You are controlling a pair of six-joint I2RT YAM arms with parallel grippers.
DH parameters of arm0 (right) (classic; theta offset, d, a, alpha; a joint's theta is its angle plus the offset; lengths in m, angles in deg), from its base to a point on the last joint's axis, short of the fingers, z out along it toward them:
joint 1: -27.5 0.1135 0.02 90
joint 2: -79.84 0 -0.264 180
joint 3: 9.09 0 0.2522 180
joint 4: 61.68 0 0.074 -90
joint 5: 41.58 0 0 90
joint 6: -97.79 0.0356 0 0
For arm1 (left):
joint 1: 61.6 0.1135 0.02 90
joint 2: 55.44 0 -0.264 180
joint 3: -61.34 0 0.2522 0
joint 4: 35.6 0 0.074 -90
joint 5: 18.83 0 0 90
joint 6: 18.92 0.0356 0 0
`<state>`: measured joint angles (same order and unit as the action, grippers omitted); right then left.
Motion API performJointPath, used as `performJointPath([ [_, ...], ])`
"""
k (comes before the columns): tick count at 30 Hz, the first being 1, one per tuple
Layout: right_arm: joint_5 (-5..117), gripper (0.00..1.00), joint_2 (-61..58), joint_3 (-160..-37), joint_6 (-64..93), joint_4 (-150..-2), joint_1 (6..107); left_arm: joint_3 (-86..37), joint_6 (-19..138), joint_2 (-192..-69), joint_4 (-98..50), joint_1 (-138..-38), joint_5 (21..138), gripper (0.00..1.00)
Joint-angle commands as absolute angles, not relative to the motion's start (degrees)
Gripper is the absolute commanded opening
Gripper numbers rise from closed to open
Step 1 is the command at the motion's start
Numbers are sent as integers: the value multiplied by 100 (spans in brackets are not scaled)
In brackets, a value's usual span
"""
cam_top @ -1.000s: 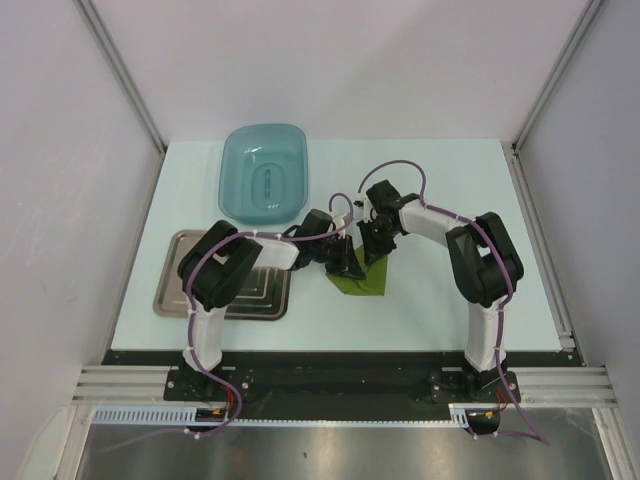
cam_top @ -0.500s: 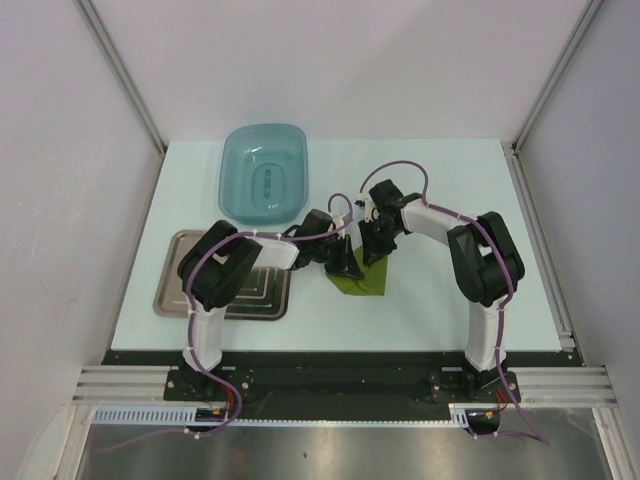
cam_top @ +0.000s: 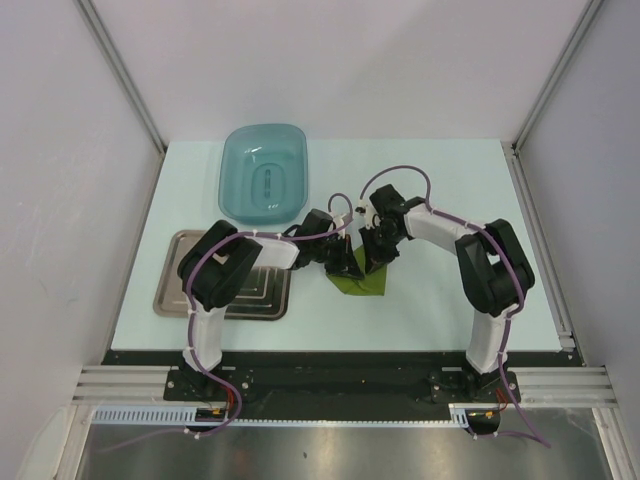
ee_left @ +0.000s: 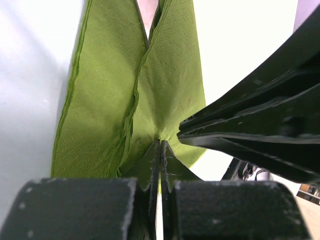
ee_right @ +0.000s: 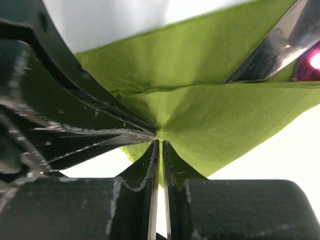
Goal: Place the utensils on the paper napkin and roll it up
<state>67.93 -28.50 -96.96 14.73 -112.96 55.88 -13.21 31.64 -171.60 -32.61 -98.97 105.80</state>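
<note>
The napkin (cam_top: 366, 284) lies near the middle of the counter (cam_top: 440, 180), somewhat toward its near edge, folded over and bunched between the two arms. Left tool (ee_left: 160, 148): jaws fully closed, pinching a raised crease of the napkin. Right tool (ee_right: 159, 146): jaws all but closed, just over the paper, with nothing gripped between them. Judged handling: the paper is thin, soft and very light. It would tear readily under opposing pulls and is unlikely to hold a roll unless pressed, so it is best taken at a folded edge, several layers thick. One utensil (ee_right: 277, 42), silver with a magenta part, shows at a fold. Its type cannot be told, and any other pieces are hidden by paper and arms. The overhead view does not show the wrap's condition.
</note>
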Motion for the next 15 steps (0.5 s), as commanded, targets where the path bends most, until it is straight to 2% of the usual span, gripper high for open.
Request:
performJointPath([
  [1, 6653, 10, -2993, -9580, 1509, -11052, 5712, -1280, 3381, -17339, -2800, -9896, 10228, 0],
  [15, 5766, 5, -3538, -9088, 1263, -11095, 5896, -1297, 3434, -17347, -2703, -9896, 10140, 0],
])
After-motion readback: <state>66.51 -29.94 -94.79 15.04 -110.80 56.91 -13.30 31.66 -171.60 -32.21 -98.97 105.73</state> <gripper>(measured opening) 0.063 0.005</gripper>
